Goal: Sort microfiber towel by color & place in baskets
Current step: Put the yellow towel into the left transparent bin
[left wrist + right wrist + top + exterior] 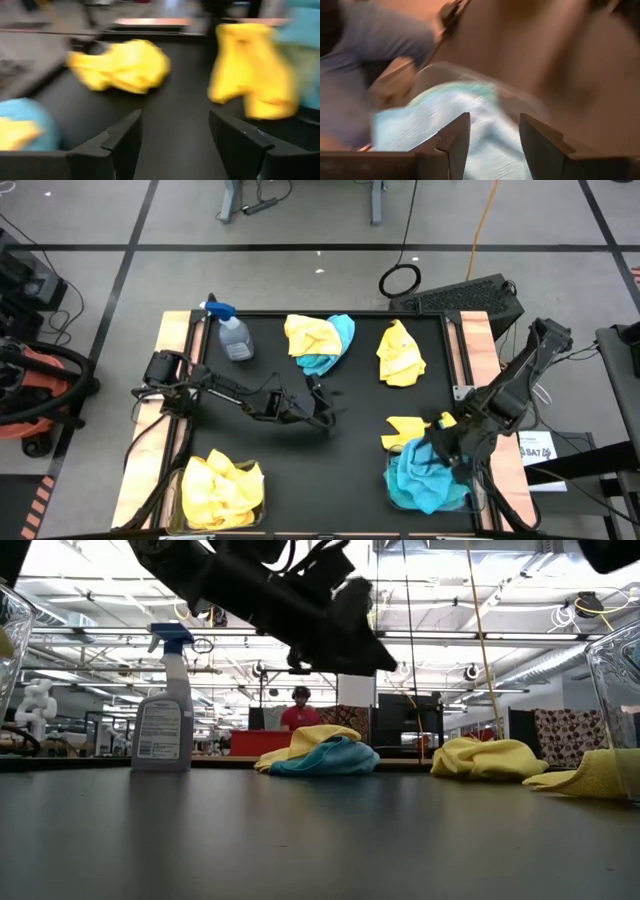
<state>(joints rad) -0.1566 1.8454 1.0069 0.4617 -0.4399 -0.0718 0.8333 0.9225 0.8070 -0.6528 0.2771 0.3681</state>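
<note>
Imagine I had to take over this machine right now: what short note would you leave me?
Left gripper: open, empty, over mid-table.
Right gripper: open above the right clear plastic basket, nothing visibly held.
Done: fuzzy yellow towels fill the left clear plastic basket; turquoise towels are in the right one.
Left: a yellow-and-turquoise towel pile and a lone yellow towel at the far side, plus a yellow towel lying against the right basket.
The clear spray bottle stays put.
</note>
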